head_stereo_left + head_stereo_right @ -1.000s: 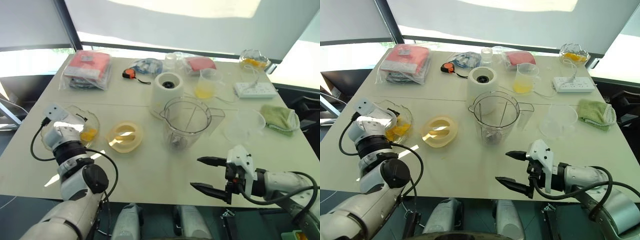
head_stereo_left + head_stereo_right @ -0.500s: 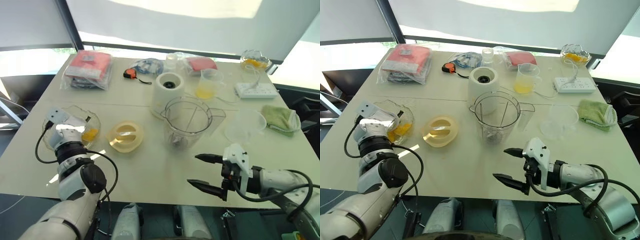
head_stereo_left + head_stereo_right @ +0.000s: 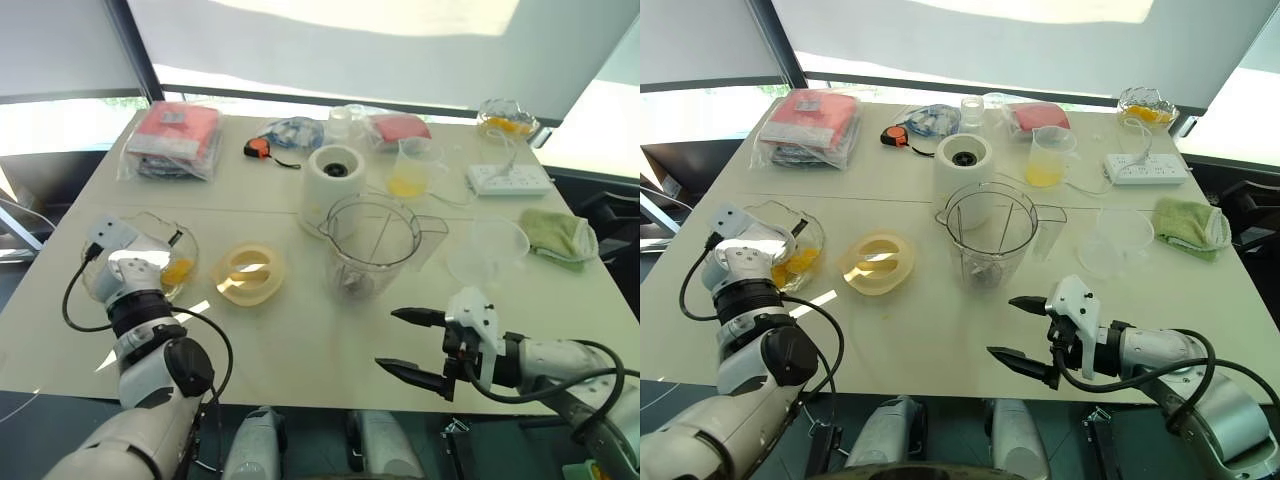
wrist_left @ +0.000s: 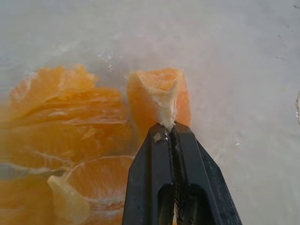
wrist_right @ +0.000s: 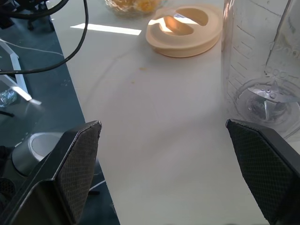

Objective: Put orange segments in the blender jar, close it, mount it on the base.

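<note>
The left gripper (image 4: pixel 171 129) is pinched tight on one segment (image 4: pixel 159 101) in the bowl (image 3: pixel 185 240), while the right gripper (image 3: pixel 408 342) hangs wide and empty.

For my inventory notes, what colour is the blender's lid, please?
Pale cream-yellow; the lid shows best in the right wrist view.

Green cloth (image 3: pixel 558 236), power strip (image 3: pixel 508 180)
</note>
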Motion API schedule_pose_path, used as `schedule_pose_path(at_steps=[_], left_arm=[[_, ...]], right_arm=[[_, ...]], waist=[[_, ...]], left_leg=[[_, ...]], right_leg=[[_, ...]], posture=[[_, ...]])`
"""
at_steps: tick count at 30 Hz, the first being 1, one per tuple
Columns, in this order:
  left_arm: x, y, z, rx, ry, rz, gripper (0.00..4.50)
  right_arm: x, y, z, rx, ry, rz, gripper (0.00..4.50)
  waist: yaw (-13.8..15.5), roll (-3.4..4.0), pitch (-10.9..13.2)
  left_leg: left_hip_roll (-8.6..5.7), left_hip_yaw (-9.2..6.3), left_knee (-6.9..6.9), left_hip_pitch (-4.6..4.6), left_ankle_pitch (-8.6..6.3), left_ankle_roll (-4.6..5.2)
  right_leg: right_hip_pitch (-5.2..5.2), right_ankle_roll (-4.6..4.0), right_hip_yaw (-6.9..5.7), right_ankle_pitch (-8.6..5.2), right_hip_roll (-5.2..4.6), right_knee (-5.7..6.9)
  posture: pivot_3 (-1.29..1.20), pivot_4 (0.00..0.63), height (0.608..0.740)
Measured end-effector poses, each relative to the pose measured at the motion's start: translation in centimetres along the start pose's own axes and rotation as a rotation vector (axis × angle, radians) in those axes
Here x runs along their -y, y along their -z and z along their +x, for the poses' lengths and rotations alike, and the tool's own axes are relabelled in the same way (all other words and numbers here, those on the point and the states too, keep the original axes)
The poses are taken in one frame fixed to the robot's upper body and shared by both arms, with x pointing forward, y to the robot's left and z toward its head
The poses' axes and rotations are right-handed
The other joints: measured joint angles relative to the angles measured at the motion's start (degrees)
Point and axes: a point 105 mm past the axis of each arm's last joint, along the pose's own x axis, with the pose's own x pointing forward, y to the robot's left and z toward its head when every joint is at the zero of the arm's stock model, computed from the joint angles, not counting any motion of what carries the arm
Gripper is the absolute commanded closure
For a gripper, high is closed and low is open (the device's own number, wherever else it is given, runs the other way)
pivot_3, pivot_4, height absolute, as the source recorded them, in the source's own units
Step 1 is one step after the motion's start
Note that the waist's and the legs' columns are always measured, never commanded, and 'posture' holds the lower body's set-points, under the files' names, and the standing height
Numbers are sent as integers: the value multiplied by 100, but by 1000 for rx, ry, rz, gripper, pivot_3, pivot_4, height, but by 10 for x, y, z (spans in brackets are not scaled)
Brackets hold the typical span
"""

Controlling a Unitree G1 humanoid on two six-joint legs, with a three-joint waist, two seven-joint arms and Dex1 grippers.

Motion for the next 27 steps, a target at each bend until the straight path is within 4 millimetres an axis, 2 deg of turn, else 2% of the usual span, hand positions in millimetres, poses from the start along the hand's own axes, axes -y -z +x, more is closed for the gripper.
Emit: schedule_pose_path(at_steps=[2, 5, 11, 14, 16, 19, 27], left_arm=[[-1, 0, -2, -1, -9, 4, 3559], [0, 0, -6, 1, -15, 11, 2100], [4, -11, -22, 44, -20, 13, 2100], [5, -11, -24, 44, -17, 15, 2100], [6, -10, -23, 49, -12, 5, 1565], [7, -8, -16, 59, 0, -29, 255], [3, -6, 5, 86, 1, -86, 255]], right_arm=[[0, 1, 1, -2, -2, -1, 0], [0, 1, 1, -5, -3, -6, 0], [0, 3, 2, -3, -8, -3, 0], [1, 4, 2, -5, -6, 0, 0], [1, 4, 2, -7, -6, 0, 0], [0, 5, 3, -3, -9, 3, 0], [0, 6, 3, -5, -8, 7, 0]], waist=[[3, -1, 0], [4, -3, 0], [7, -3, 1], [9, -3, 0], [9, -3, 0], [10, -3, 0], [11, -3, 0]], left_leg=[[0, 0, 0, 0, 0, 0], [0, 0, 0, -1, 1, -1], [0, -1, 0, -1, 1, -2], [-1, -1, 0, -1, 1, -2], [-1, -2, 0, -1, 2, -3], [-2, -2, 0, -1, 2, -3], [-2, -1, 0, -1, 2, -3]], right_leg=[[0, 0, 0, 0, 0, 0], [0, 0, 0, 0, 0, 0], [0, 0, 0, 0, 0, 0], [0, -1, 0, 0, 1, 0], [0, -1, 0, 0, 2, 0], [0, -1, 0, 0, 2, -1], [0, -1, 0, 0, 2, -1]], posture=[[0, 150, 740], [0, 150, 740], [0, 150, 740], [0, 150, 740], [0, 150, 740], [0, 150, 740], [0, 150, 740]])
